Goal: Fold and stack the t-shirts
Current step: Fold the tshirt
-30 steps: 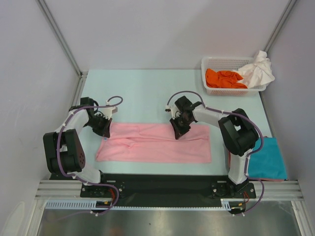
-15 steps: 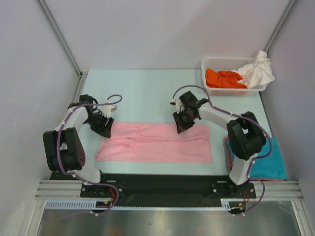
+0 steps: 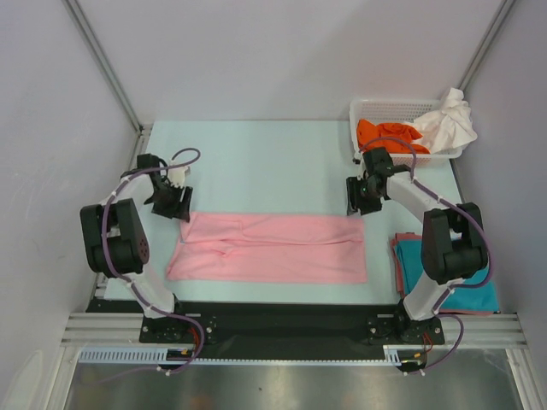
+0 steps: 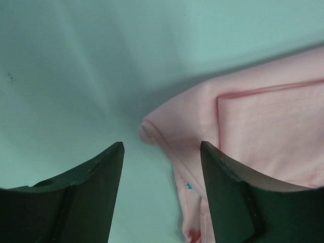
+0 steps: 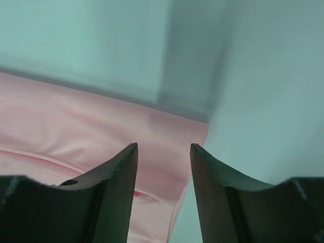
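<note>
The left gripper [image 3: 181, 207] stands open, its two dark fingers [image 4: 93, 195] well apart with nothing clamped between them. In its wrist view, the gap frames a rounded corner of the pink t-shirt [image 4: 263, 121], which lies on the table below; a folded layer with a straight hem shows further in. From above, this gripper sits at the far left corner of that shirt.

The right gripper [image 3: 357, 205] is open too, with its fingers [image 5: 109, 195] spread and empty. Its wrist camera looks down on the far right corner of the pink t-shirt [image 5: 76, 131], where the cloth edge meets the pale green table [image 5: 263, 91]. From above, this gripper is just past the shirt's far edge (whether a fingertip brushes the cloth cannot be told).

The pink t-shirt [image 3: 269, 248] lies flat as a long band across the near middle of the table [image 3: 273, 162], between the two arms, with a few soft creases towards its left end. A teal t-shirt [image 3: 470, 282] lies folded at the near right, partly behind the right arm. At the far right corner stands a white basket [image 3: 385, 104], holding a crumpled orange t-shirt [image 3: 389, 137], and a white t-shirt [image 3: 449, 120] that spills over its right rim.
</note>
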